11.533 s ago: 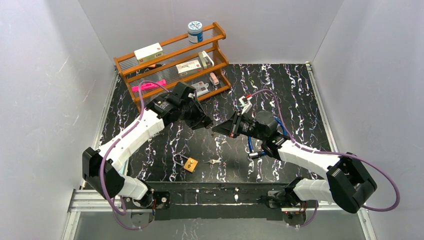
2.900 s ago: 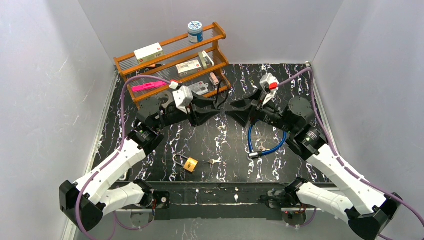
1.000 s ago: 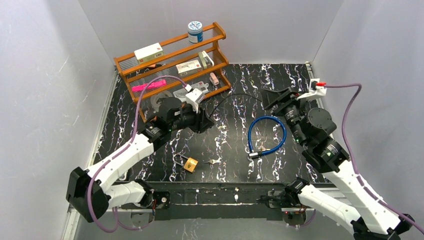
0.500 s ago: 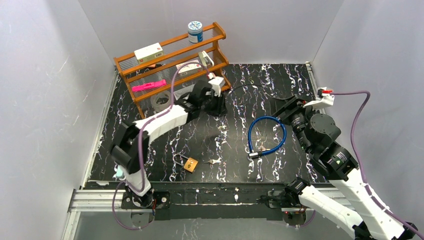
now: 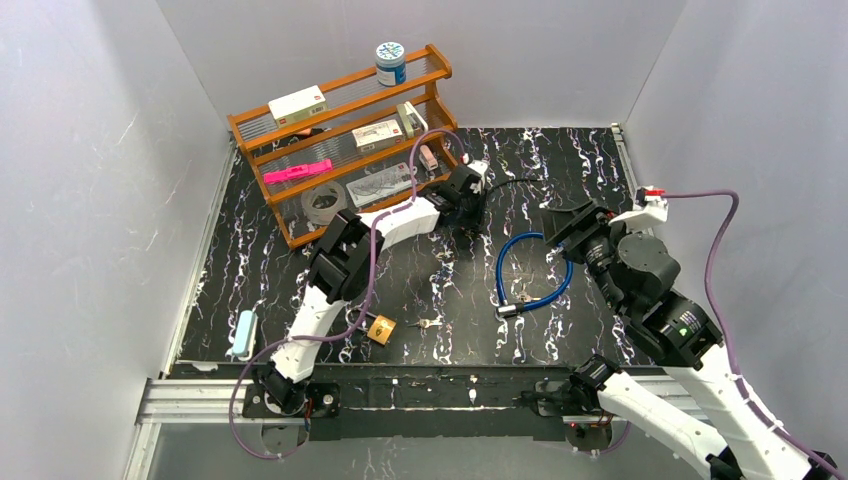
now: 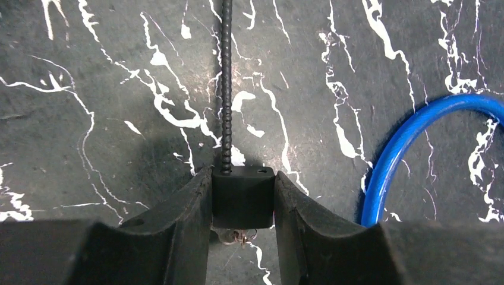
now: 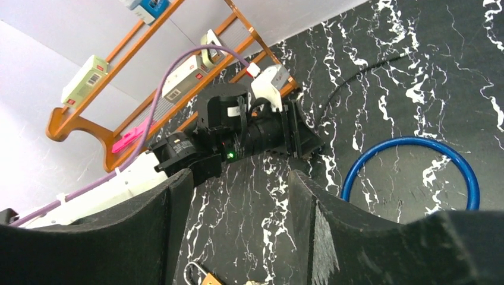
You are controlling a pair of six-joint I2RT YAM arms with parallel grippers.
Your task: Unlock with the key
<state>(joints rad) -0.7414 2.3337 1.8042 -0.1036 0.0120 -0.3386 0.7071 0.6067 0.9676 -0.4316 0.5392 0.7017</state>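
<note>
Now the black lock head [image 6: 243,196], its cable [image 6: 226,89] trailing free, sits gripped in your left jaws, swung across the counter [image 5: 590,160] to near the blue cable lock [image 6: 385,160]. Your right jaws stand open and empty, pulled back. Unlocking looks done.

Wooden rack [image 5: 441,68], jar [image 5: 390,63], tape roll [image 5: 323,203]

We see the left gripper [image 6: 243,181] clamped on a black block [image 6: 243,199]. A thin black cable [image 6: 226,89] runs straight up from the block. A blue cable [image 6: 389,160] curves just beside, at right.
</note>
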